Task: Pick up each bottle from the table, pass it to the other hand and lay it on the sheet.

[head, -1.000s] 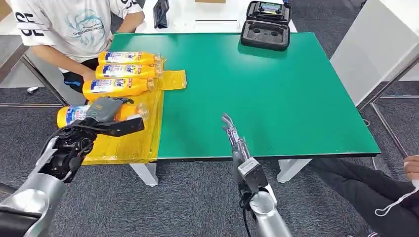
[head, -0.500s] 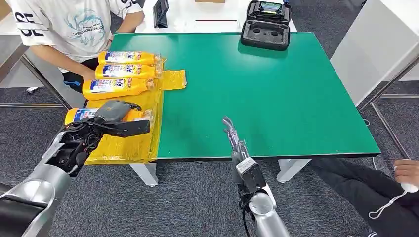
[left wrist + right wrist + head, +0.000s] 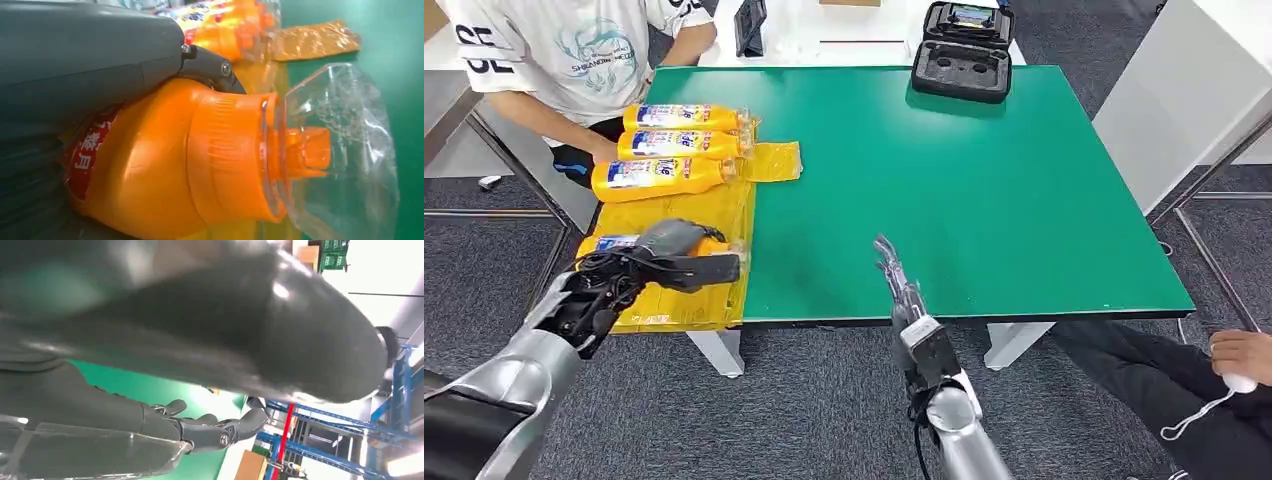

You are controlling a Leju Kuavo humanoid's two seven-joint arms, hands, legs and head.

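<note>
My left hand (image 3: 664, 255) grips a yellow-orange bottle (image 3: 614, 244) lying sideways over the near part of the yellow sheet (image 3: 714, 215). In the left wrist view the bottle (image 3: 165, 165) has an orange cap under a clear plastic cover, with the thumb pressed on its shoulder. Three more yellow bottles (image 3: 674, 145) lie side by side on the far part of the sheet. My right hand (image 3: 896, 272) hovers at the table's near edge, fingers straight and apart, holding nothing; its dark fingers (image 3: 200, 427) extend over the green top.
The green table (image 3: 984, 190) carries a black open case (image 3: 962, 50) at its far edge. A person in a white shirt (image 3: 574, 50) stands at the far left by the bottles. Another person's hand (image 3: 1239, 355) with a white cord is low on the right.
My left hand has carried the bottle rightward and nearer, over the sheet's near part. The right hand has barely moved. The person's hand at the right has come further into view.
</note>
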